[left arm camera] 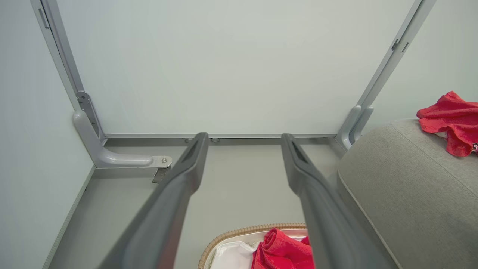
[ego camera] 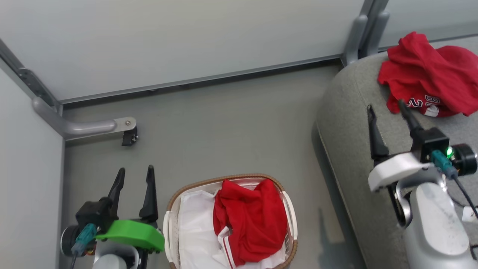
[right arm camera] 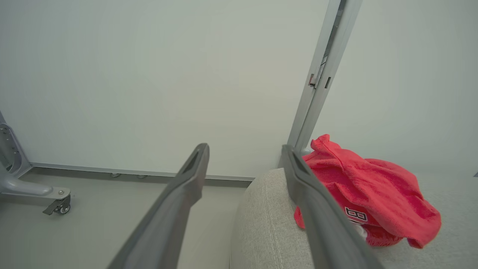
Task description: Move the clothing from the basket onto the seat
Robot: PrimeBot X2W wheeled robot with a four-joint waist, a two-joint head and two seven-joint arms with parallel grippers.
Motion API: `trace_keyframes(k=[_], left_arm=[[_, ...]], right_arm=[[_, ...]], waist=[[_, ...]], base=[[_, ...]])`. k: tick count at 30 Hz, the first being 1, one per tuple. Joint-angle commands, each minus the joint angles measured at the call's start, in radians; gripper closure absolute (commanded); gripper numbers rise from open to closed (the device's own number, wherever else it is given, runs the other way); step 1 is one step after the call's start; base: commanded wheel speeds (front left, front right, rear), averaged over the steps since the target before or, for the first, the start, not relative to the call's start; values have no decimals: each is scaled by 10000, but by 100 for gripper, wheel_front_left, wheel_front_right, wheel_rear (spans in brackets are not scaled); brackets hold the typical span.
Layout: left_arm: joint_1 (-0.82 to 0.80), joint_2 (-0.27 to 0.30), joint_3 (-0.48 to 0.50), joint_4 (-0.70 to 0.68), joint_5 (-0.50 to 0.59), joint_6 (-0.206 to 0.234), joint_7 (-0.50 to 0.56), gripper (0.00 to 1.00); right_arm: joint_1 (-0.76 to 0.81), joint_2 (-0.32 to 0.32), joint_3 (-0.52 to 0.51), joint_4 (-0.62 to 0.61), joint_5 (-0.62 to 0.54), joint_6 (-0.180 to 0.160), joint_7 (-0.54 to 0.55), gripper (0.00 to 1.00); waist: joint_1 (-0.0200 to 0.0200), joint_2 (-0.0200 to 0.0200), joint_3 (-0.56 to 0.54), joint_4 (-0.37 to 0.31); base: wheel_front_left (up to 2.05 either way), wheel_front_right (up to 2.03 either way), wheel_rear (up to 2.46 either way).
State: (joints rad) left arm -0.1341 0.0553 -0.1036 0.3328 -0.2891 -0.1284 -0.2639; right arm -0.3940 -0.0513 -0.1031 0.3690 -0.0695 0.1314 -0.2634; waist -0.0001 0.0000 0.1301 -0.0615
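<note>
Currently, by item:

Basket [ego camera: 168, 209]: is standing on the floor [ego camera: 224, 123] at its near edge, between the left gripper and the seat, touching neither. A white liner [ego camera: 194, 224] is bunching along its left side.

Basket garment [ego camera: 250, 220]: red with white stripes. It is lying crumpled in the basket's right half, on top of the liner, and is reaching up to the far rim. The left wrist view is showing it [left arm camera: 280, 250] at the bottom, between the fingers.

Seat [ego camera: 347, 123]: grey fabric. It is taking up the floor's right side, with its rounded corner sitting near a grey wall post [ego camera: 360, 33].

Seat garment [ego camera: 429, 74]: red with white numbers. It is lying heaped near the seat's far corner, wholly on the cushion.

Left gripper [ego camera: 135, 169]: is hovering over the floor just left of the basket, with its fingers standing wide apart and gripping nothing.

Right gripper [ego camera: 385, 104]: is hovering over the seat's left edge, with its fingers spread wide and empty. One fingertip is showing against the seat garment's near hem, and whether it is touching cannot be told.

Foot [ego camera: 93, 129]: a grey bracket with a small caster is resting on the floor near its far left corner.
</note>
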Motion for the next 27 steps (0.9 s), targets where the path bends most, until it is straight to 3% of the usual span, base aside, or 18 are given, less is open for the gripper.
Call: trace_keyframes(k=[1,10,27], left_arm=[[256,-6,159,-24,99,17,-9,0],[966,-45,418,-144,19,-5,-9,0],[1193,-44,68,-109,-291,79,-9,0]], right_arm=[[335,-3,227,-37,393,-14,-21,0],[1827,-15,950,-353,1757,-14,-21,0],[2584,-14,1269,-469,1908,-14,-21,0]], waist=[[1,0,-298,312],[1,0,-506,626],[1,0,-816,823]], base=[[0,0,0],[0,0,0],[0,0,0]])
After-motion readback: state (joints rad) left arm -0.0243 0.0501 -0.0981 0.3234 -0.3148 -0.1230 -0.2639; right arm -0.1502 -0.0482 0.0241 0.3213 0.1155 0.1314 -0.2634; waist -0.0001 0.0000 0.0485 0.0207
